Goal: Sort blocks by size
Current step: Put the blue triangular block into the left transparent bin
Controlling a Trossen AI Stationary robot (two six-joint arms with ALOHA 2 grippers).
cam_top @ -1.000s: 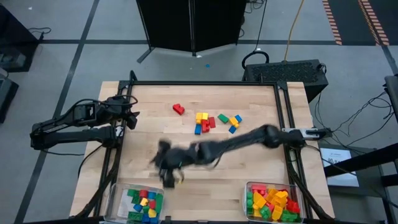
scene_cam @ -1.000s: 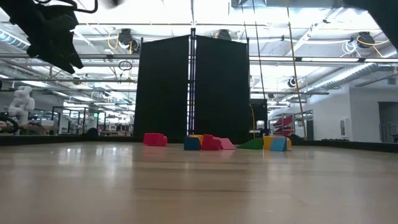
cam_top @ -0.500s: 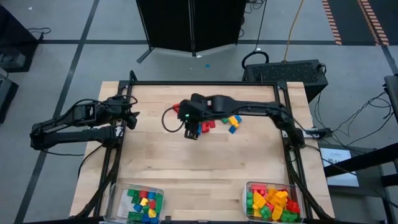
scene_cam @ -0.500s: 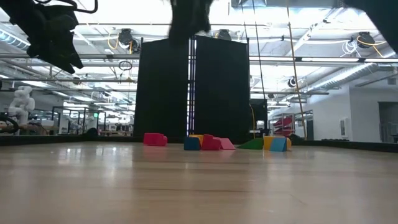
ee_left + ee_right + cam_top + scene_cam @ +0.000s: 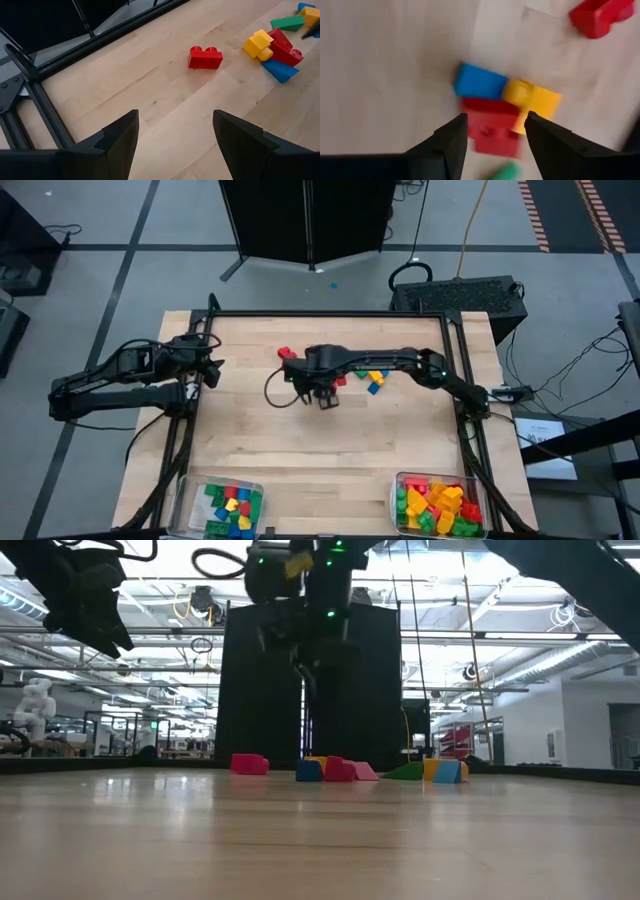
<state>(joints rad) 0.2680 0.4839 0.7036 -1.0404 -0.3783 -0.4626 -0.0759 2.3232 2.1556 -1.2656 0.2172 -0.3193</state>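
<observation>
Only its wrist view shows the right claw (image 5: 492, 135) apart, empty, above the blocks (image 5: 502, 107).

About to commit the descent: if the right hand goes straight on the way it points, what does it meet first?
Probably the red block, which lies between the open right hand's fingers, beside the blue block and yellow block. Depth is unclear.

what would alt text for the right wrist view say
Looking down past the right gripper, its two dark fingers open and empty, at a clump of toy bricks on the wooden table: a blue brick, a yellow brick and a red brick below. A lone red brick lies apart.
</observation>
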